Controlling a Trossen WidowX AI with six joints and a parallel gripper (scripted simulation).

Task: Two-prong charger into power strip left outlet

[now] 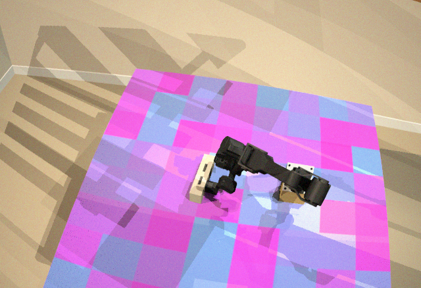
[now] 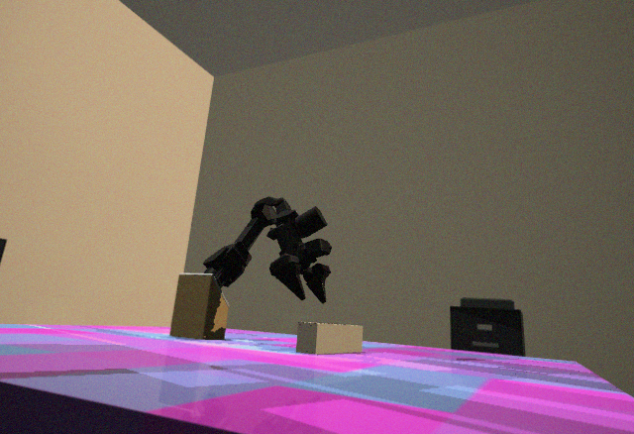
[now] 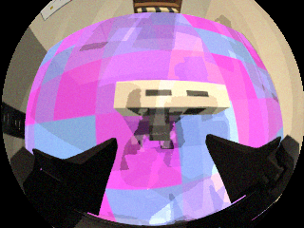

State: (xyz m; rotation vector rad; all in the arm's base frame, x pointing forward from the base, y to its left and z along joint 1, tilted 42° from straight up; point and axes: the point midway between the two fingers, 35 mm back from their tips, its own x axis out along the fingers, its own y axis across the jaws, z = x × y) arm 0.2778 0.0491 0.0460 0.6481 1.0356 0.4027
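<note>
The charger (image 3: 161, 123) shows in the wrist and top views. It is a small dark block lying on the surface against the near long side of the power strip (image 3: 170, 97), below the strip's left-hand slot. Both dark slots on the strip's top face look uncovered, but we judge the charger is plugged into the left outlet, in the strip's near side. We cannot make out its prongs.

The power strip is a pale beige bar whose long axis runs left to right across the wrist view. The charger's long axis runs square to it, from the strip's side toward the camera. From the exterior view the strip hides the charger, so we see only the bare bar (image 2: 329, 337) on the pink and blue surface (image 2: 388, 408).

The end effector (image 2: 311, 296) hangs well above the power strip, released, with its fingers spread wide and nothing between them. In the wrist view the charger lies ahead of it and between the two fingers, roughly centred in the gap. We judge the coming move to be backing away from the charger, which is plugged in and let go.

Behind the power strip, the arm's tan base block (image 2: 197, 306) stands well apart.
</note>
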